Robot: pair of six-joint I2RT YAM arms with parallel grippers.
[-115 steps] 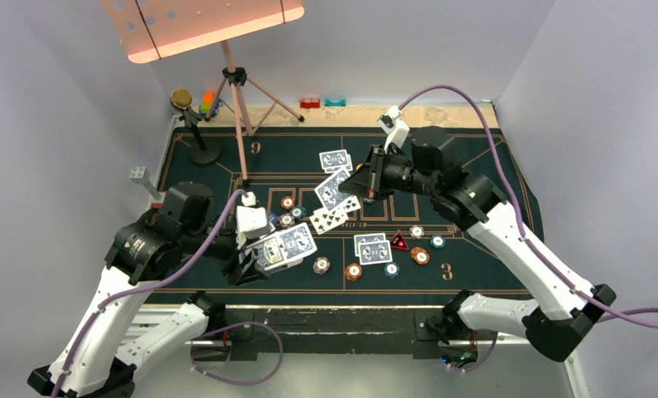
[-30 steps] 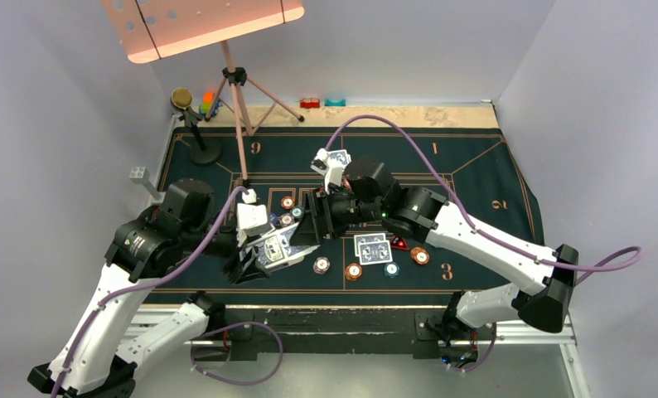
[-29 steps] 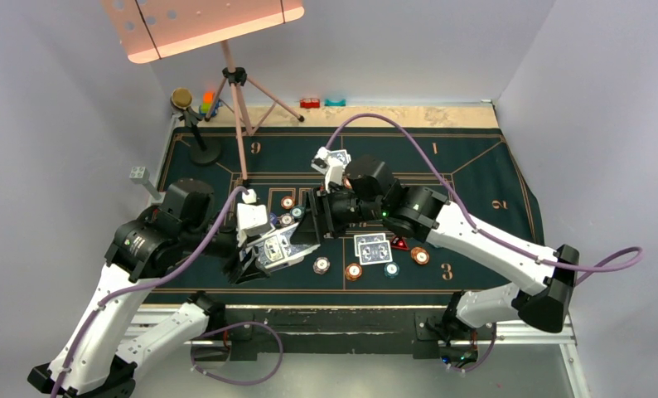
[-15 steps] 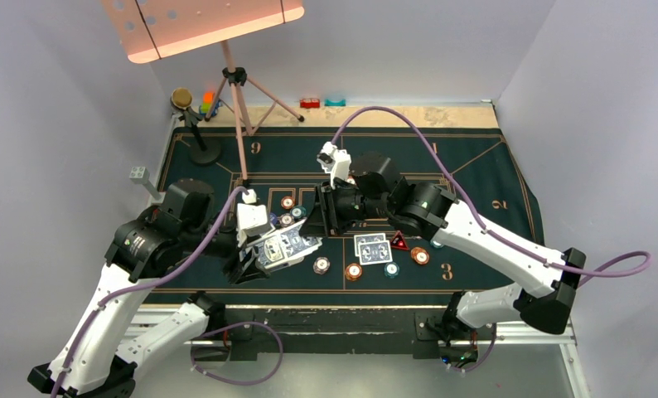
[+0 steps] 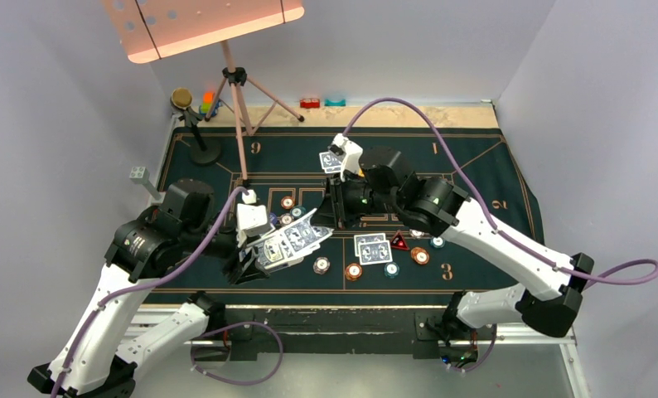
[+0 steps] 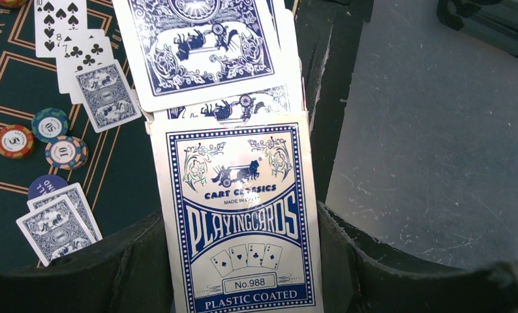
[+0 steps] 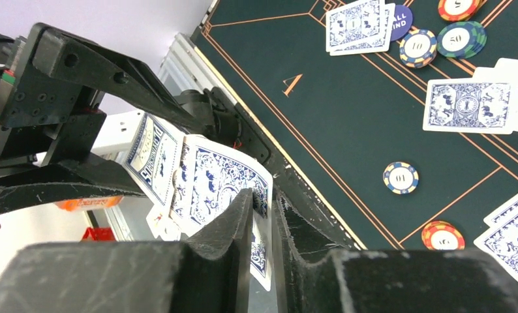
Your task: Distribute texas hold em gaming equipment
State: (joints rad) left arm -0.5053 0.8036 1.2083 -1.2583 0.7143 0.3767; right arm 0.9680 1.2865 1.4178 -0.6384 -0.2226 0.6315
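Observation:
My left gripper (image 5: 255, 259) is shut on a blue-and-white playing-card box with cards (image 5: 278, 248) fanned out of its open end, held above the mat's near left; in the left wrist view the box (image 6: 237, 228) sits between the jaws. My right gripper (image 5: 329, 218) is shut on one card (image 7: 261, 195) at the fan's right end (image 5: 312, 235). On the green mat (image 5: 475, 178) lie a face-down pair (image 5: 373, 248), cards at the back (image 5: 333, 160), a red triangular marker (image 5: 399, 241) and several chips (image 5: 353, 271). Face-up cards (image 6: 64, 26) show in the left wrist view.
A pink tripod stand (image 5: 241, 108) and a small black stand (image 5: 195, 124) rise at the mat's back left, with toy blocks (image 5: 206, 101) behind. Small red (image 5: 310, 103) and teal (image 5: 335, 102) pieces lie on the far edge. A grey block (image 5: 137, 174) sits left.
My right gripper came from the back right down to the deck, closed on a card and has drawn back to the right, pulling that card out of the fan. The left arm stayed put.

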